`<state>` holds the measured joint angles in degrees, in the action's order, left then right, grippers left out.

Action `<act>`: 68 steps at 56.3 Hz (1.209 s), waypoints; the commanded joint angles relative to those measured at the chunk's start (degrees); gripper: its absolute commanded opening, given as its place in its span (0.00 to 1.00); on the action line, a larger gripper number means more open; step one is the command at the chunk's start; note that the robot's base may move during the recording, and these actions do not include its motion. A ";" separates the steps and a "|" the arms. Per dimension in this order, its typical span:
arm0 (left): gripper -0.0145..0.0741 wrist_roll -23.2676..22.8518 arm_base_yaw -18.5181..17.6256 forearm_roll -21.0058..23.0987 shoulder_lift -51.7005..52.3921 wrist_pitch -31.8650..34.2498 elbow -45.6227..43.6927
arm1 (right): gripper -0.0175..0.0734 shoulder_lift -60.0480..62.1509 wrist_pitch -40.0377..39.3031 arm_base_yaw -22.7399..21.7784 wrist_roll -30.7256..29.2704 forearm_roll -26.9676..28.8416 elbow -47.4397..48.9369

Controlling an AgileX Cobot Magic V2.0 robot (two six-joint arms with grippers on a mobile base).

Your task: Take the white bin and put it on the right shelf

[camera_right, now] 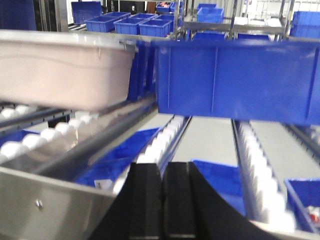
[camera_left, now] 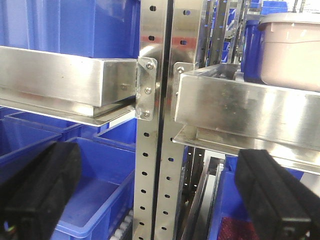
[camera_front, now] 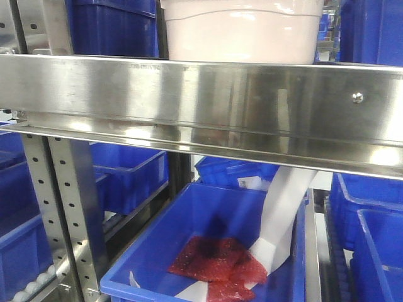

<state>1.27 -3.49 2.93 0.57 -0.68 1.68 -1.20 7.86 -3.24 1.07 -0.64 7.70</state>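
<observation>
we see the white bin [camera_front: 242, 31] resting on the right shelf [camera_front: 208, 100], just behind its shiny front rail. in the left wrist view the left claw [camera_left: 160, 192] stands open, its two black fingers [camera_left: 42, 187] spread wide and holding nothing, in front of the steel upright [camera_left: 152, 150]. the right claw [camera_right: 162, 200] is closed, its fingers pressed together and empty, near the rollers [camera_right: 160, 142]. a blue crate [camera_right: 240, 80] sits beside the bin.

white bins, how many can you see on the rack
1. The white bin sits on the right shelf behind its steel front rail, blue crates beside it. More could be hidden behind those.
</observation>
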 commanded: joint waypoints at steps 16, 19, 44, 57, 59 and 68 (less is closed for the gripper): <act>0.03 -0.20 0.01 -0.11 0.68 5.52 0.36 | 0.27 3.04 -10.34 0.45 0.45 3.94 -8.09; 0.03 -0.20 0.01 -0.11 0.68 5.52 0.36 | 0.27 3.04 -9.84 0.45 0.45 3.94 -8.09; 0.03 -0.20 0.01 -0.11 0.68 5.52 0.36 | 0.27 3.04 -9.58 0.45 0.45 3.94 -8.09; 0.03 -0.20 0.01 -0.11 0.68 5.52 0.36 | 0.27 3.04 -9.58 0.45 0.45 3.94 -8.09; 0.03 -0.20 0.01 -0.11 0.68 5.52 0.36 | 0.27 3.04 -9.58 0.45 0.45 3.94 -8.09; 0.03 -0.20 0.14 -0.11 0.68 5.52 0.36 | 0.27 3.04 -9.58 0.45 0.45 3.94 -8.09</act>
<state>1.27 -3.49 2.81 0.62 -0.58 1.68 0.59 2.84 -2.84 1.44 3.24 -1.79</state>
